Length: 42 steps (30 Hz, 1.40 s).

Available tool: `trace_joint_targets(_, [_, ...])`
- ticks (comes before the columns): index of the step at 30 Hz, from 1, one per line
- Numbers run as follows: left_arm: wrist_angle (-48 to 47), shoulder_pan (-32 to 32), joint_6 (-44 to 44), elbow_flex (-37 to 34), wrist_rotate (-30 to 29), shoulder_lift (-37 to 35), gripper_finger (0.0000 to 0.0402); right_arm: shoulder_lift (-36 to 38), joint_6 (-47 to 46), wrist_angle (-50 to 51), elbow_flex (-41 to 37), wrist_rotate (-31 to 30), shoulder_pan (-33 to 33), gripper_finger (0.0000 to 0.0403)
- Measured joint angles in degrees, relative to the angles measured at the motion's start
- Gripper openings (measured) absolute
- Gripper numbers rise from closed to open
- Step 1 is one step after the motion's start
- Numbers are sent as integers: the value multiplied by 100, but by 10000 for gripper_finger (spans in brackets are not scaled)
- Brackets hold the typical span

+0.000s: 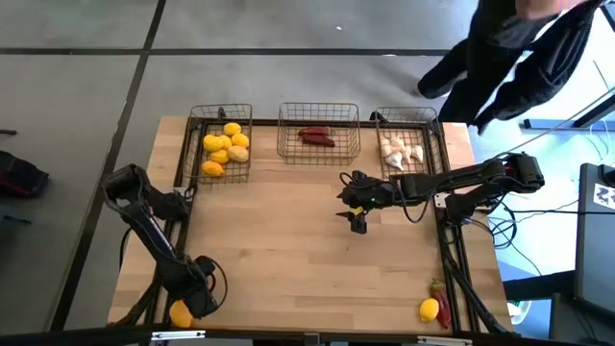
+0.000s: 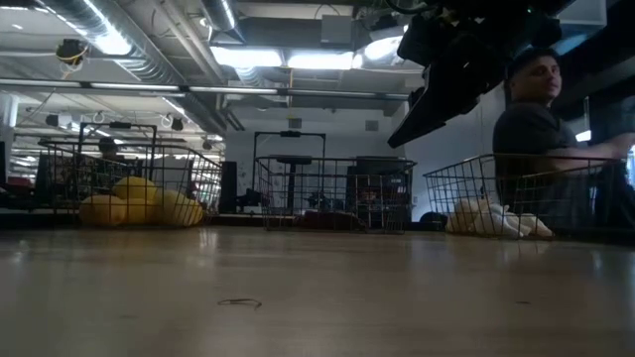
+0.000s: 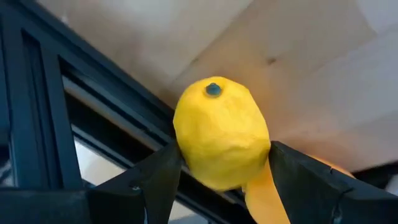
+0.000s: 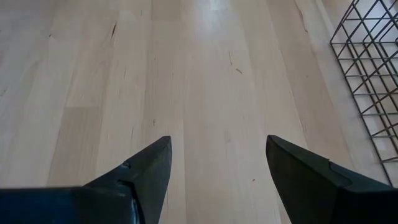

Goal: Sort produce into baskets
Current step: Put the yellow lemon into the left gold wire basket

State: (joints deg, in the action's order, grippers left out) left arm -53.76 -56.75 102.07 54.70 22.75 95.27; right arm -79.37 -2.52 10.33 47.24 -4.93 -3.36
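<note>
Three wire baskets stand along the far edge. The left one [image 1: 221, 144] holds lemons, the middle one [image 1: 318, 130] holds dark red chili peppers, and the right one [image 1: 407, 144] holds garlic bulbs. At the near left corner a loose lemon [image 3: 221, 134] lies on the table by its edge. My left gripper [image 1: 188, 300] is open above it, pointing down, with one finger on each side of the lemon. My right gripper [image 4: 217, 168] hangs open over the bare middle of the table [image 1: 357, 223]. It also shows at the top of the low view [image 2: 437, 89]. My left gripper comes at the lemon from above, its two fingers [image 3: 158, 177] standing by the lemon's opposite sides [image 3: 186, 146]. The lemon lies with its stem end [image 3: 213, 89] showing. Whether the fingers touch it, I cannot tell.
A lemon [image 1: 429, 308] and a chili pepper [image 1: 441, 300] lie at the near right corner. Dark frame rails [image 3: 93, 93] run just beyond the table edge by the left gripper. A person [image 2: 541, 129] stands behind the far right corner.
</note>
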Motion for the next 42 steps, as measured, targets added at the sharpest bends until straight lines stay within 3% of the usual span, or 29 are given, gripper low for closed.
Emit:
trace_joint_targets(14, [-133, 57, -774, 0, -444, 95, 234, 0, 2, 6, 0, 0, -1, 256])
trace_joint_targets(24, [-124, 178, -1378, 0, -781, 42, 177, 0, 2, 10, 0, 0, 0, 256])
trace_joint_targets(42, [-86, 882, -2091, 37, -2682, -1025, 175, 0, -11, 50, 0, 0, 1, 256])
